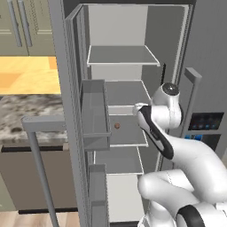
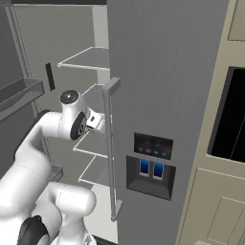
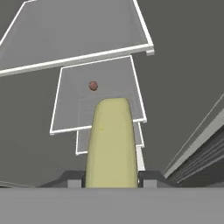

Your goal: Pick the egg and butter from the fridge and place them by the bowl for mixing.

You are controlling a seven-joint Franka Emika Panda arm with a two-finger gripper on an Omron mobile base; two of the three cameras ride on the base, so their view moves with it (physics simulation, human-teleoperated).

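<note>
The pale yellow butter stands lengthwise between my fingers, and my gripper is shut on it. Beyond its tip the small brown egg rests on a grey shelf of the fridge; from the left base it appears as the egg on the middle shelf. The grey fridge stands open, and my hand hovers in front of its shelves, above and short of the egg. The bowl is out of view.
The open fridge door with its bins and bar handle hangs on the left. A marble counter lies behind it. The other fridge door with a dark dispenser panel and long handle stands close on the right.
</note>
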